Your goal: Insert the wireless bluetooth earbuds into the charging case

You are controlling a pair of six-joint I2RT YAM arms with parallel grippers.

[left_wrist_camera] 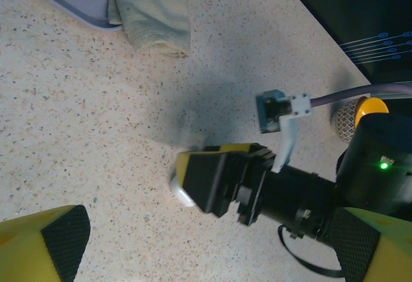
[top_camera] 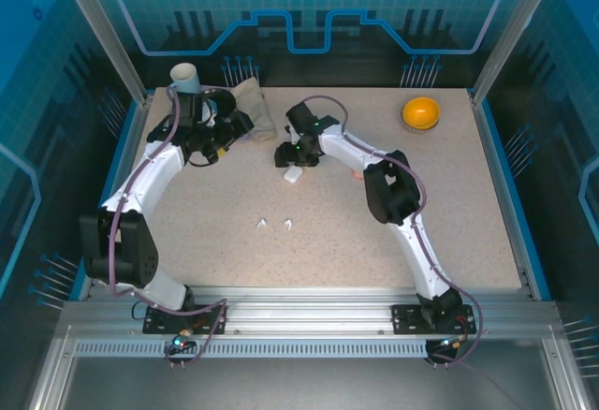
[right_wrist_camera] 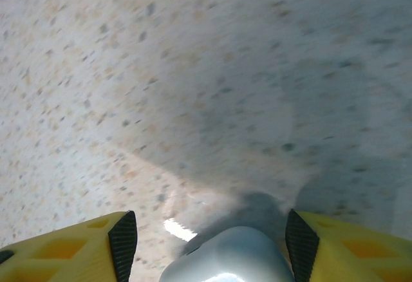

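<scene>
Right jaws stand open astride the white charging case mid-worktop. Left jaws gape wide by the cloth and cup at the far-left corner. Two white earbuds lie loose toward the near edge, and an orange bowl sits at the far-right corner.

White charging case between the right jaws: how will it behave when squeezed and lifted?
The white charging case looks glossy and rounded, so it may slip between the jaws. It seems rigid and small, probably light. On the smooth speckled table it could slide or spin if pushed off-centre.
</scene>
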